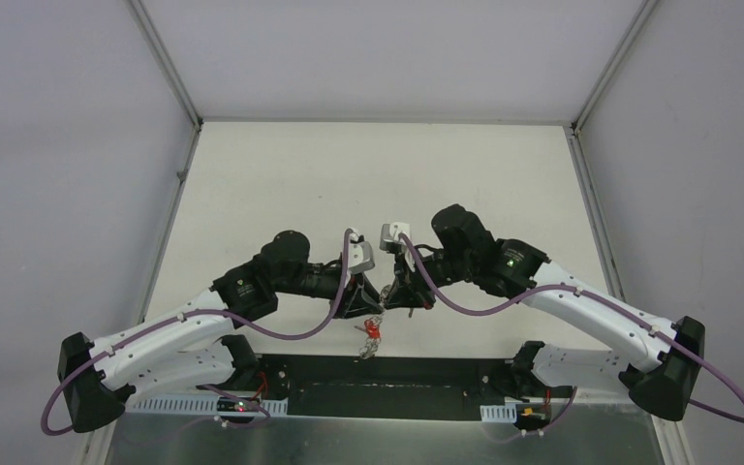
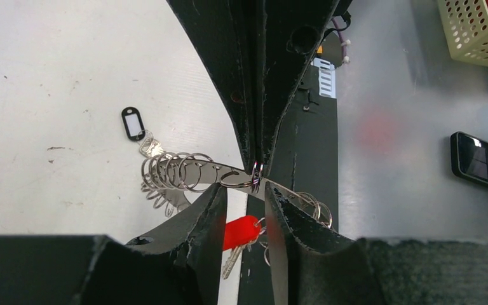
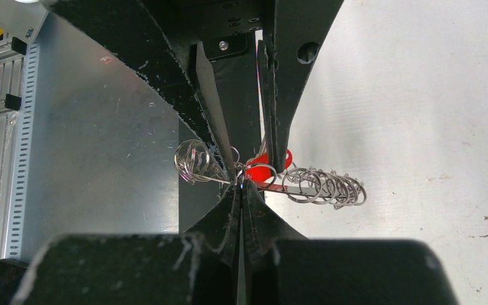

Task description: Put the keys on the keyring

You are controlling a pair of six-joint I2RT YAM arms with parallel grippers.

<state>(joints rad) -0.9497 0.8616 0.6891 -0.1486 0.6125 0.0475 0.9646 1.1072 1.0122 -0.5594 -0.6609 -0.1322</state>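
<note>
Silver keyring (image 2: pixel 219 170), one, pinched by right gripper (image 2: pixel 256 166); one key dangles below.

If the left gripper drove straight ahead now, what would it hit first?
Probably the keyring: its strip crosses just ahead of the open fingers of the left gripper, with the shut tips of the right gripper right behind it.

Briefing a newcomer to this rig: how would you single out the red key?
At the table's near edge, the left gripper and right gripper meet at the silvery keyring. Below it dangles the key: its red head is the only colour amid bare metal.
</note>
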